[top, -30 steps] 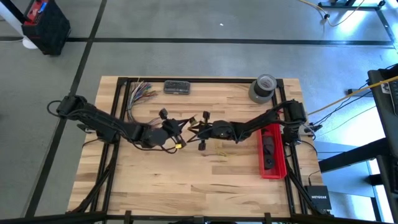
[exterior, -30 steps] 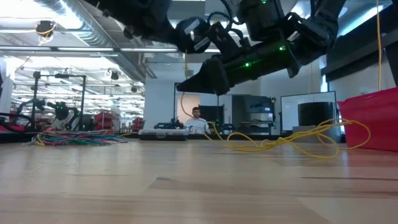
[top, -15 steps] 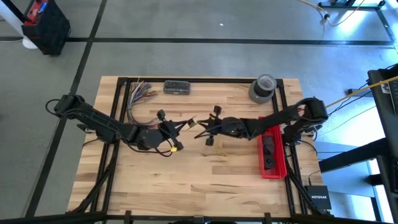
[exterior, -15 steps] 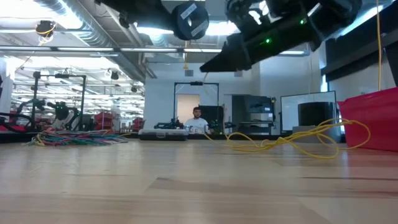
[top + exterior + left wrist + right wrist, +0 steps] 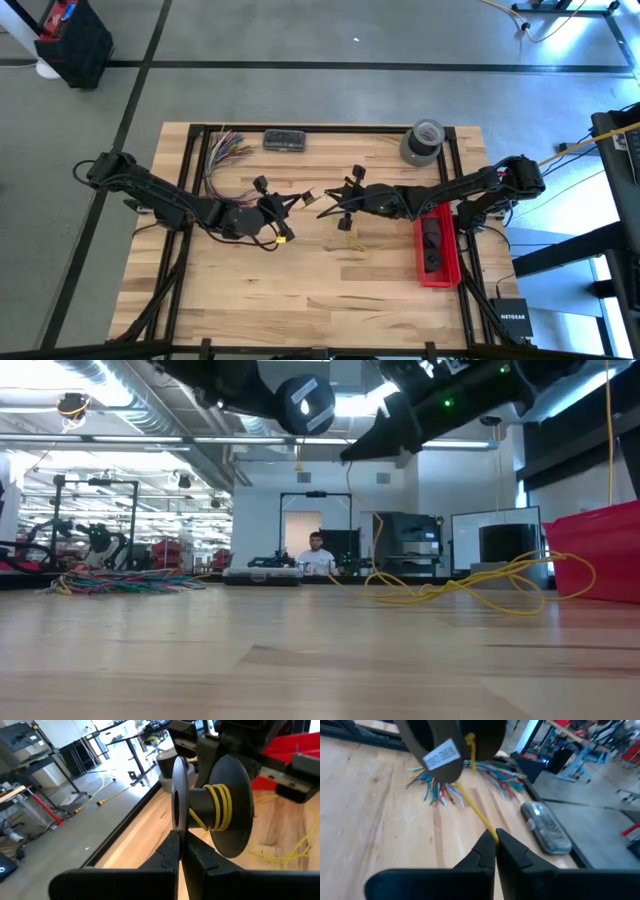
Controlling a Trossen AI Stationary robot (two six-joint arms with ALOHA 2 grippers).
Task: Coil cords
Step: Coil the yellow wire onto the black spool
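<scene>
My left gripper [image 5: 272, 206] is shut on a black spool [image 5: 210, 805] held above the table's middle, with a few turns of yellow cord [image 5: 221, 806] on its hub. My right gripper [image 5: 338, 206] is just to the spool's right, shut on the same yellow cord [image 5: 475, 807], which runs from the spool [image 5: 440, 750] to its fingers. From there the cord hangs down [image 5: 350, 510] to a loose pile [image 5: 470, 588] lying on the wood, which also shows in the high view [image 5: 347, 236]. My left gripper pinches the rim of the spool's near flange [image 5: 178, 822] between its two fingers. The spool is lifted clear of the table, its axis about level. My right gripper pinches the yellow cord [image 5: 487, 826], a single strand, between its fingertips [image 5: 485, 845], a short way from the spool. The strand runs straight from the spool to the fingers, clear of the table.
A red bin [image 5: 437, 240] stands at the table's right, a grey tape roll [image 5: 423, 140] at the far right, a grey case [image 5: 285, 140] at the far edge, and a bundle of multicoloured wires [image 5: 225, 150] at the far left. A person [image 5: 316, 550] sits in the room beyond.
My right gripper has risen and drawn away from the spool toward the table's right, holding the cord, so a strand now hangs from it down to the pile. The left gripper keeps the spool in nearly the same place.
</scene>
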